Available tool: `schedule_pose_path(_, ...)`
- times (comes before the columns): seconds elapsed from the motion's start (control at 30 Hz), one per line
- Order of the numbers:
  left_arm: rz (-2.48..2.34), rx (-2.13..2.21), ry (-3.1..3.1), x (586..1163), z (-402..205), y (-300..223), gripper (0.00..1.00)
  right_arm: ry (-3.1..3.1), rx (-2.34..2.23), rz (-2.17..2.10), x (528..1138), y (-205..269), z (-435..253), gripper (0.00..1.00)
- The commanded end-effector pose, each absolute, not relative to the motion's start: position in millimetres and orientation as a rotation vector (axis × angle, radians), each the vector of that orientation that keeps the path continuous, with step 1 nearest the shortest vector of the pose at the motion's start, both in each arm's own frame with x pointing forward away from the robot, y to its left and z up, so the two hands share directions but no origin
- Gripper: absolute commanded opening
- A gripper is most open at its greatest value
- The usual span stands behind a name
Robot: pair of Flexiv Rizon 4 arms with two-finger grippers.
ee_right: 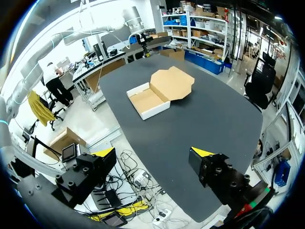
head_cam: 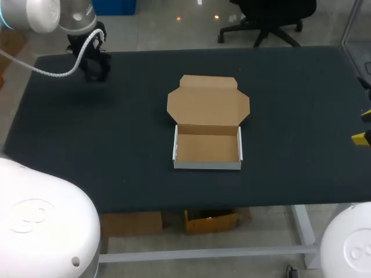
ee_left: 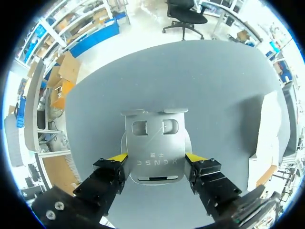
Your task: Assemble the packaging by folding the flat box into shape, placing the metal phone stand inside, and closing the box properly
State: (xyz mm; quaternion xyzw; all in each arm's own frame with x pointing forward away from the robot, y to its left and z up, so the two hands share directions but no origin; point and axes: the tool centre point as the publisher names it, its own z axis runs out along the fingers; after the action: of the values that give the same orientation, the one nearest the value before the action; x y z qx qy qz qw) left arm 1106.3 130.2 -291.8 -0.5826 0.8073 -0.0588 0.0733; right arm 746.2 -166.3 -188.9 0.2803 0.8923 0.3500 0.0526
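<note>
Left wrist view: left gripper (ee_left: 156,156) pinches the metal phone stand (ee_left: 155,138) at the far left corner of the table (head_cam: 87,145). Folded box (head_cam: 207,147) sits mid-table, lid open; right gripper (ee_right: 152,151) hangs spread past the right edge

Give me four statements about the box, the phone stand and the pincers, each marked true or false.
1. The box has its lid open. True.
2. The metal phone stand sits inside the box. False: it lies on the table at the left pincer, well apart from the box.
3. The right pincer is open and holds nothing. True.
4. The box lies flat and unfolded. False: its walls stand up, forming a tray.
</note>
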Motion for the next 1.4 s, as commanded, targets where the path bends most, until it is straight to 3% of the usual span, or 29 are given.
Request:
schedule_pose_path(0.03,-0.182,-1.718,2.43,1095,-285,123,0.0,2.697,0.76,1.107,744,-160,-195,1.0)
schedule_pose_path(1.4,-0.164,-1.597,2.505,1048,-262,65,0.0,2.625,0.532,1.148,749,-154,-208,1.0)
